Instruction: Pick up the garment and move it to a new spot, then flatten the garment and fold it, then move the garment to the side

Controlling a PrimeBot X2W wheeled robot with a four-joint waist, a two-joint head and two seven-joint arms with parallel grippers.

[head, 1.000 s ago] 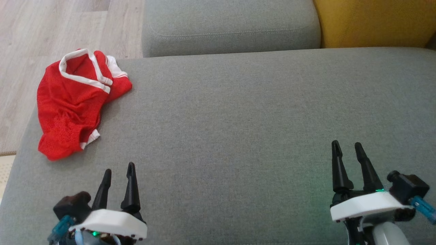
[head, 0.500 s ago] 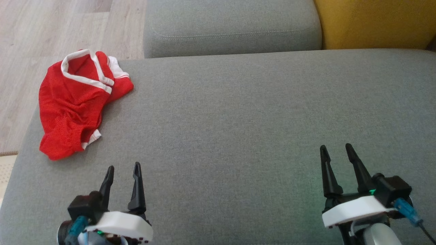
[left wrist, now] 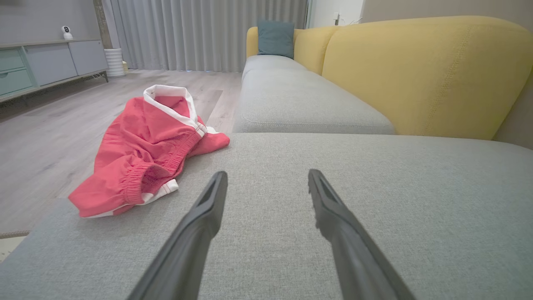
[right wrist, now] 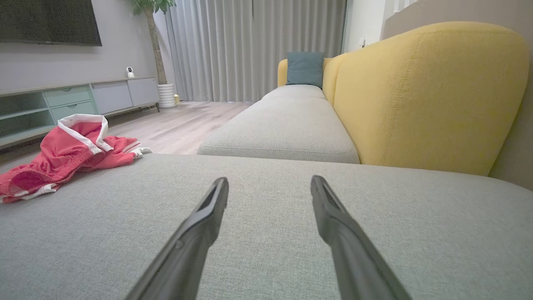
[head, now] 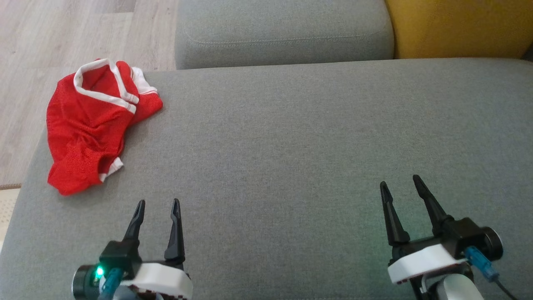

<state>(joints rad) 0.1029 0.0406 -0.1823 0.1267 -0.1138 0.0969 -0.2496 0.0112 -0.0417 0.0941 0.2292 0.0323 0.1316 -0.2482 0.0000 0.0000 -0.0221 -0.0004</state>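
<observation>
A red garment with white trim point(head: 89, 125) lies crumpled at the far left corner of the grey sofa cushion point(head: 300, 158), partly over its edge. In the left wrist view the garment point(left wrist: 145, 152) sits ahead and to the left; in the right wrist view the garment point(right wrist: 62, 152) is far to the left. My left gripper point(head: 158, 205) is open and empty near the front left, a short way below the garment. My right gripper point(head: 399, 183) is open and empty at the front right, well away from it. Both hover well above the cushion.
A second grey seat cushion point(head: 283, 33) adjoins the far edge, with the yellow backrest point(head: 458, 27) to the right. Wooden floor point(head: 50, 37) lies beyond the left edge. A low cabinet point(right wrist: 79, 100) and curtains point(right wrist: 258, 46) stand farther off in the room.
Both grippers have shifted: the left one moved a little right and rolled, the right one moved left and rolled. The garment has not moved.
</observation>
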